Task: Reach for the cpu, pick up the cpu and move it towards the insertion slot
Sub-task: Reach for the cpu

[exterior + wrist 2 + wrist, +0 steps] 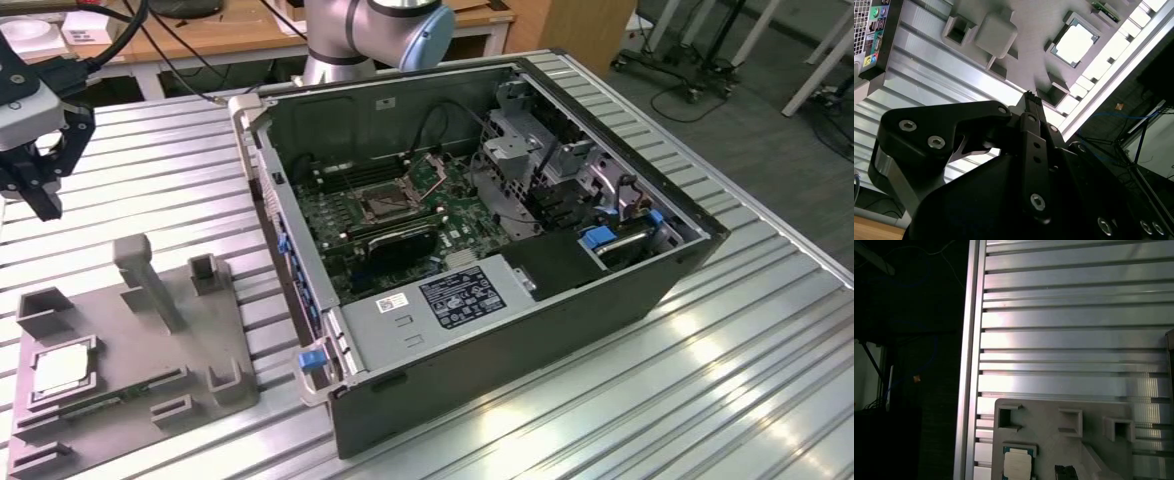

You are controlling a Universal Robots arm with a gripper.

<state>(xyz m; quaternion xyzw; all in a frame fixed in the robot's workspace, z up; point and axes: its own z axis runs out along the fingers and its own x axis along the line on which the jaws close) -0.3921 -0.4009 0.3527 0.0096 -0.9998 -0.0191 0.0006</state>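
Note:
The cpu [60, 372] is a pale silvery square chip lying flat in a recess of the grey plastic fixture [134, 360] at the exterior view's lower left. It also shows in both wrist views: cpu [1075, 44], cpu [1019, 463]. My gripper [40, 198] hangs above the slatted table at the exterior view's far left, well behind the fixture and apart from the chip, holding nothing. Its black body [1030, 102] fills the near part of the second wrist view. The insertion slot [387, 205] is the dark square socket with a metal frame on the green board inside the open computer case [534, 300].
A long green memory stick [107, 400] lies on the fixture beside the chip. Upright grey posts [147, 280] rise from the fixture. The table's edge [971, 365] runs close to the fixture. The arm's base [360, 40] stands behind the case.

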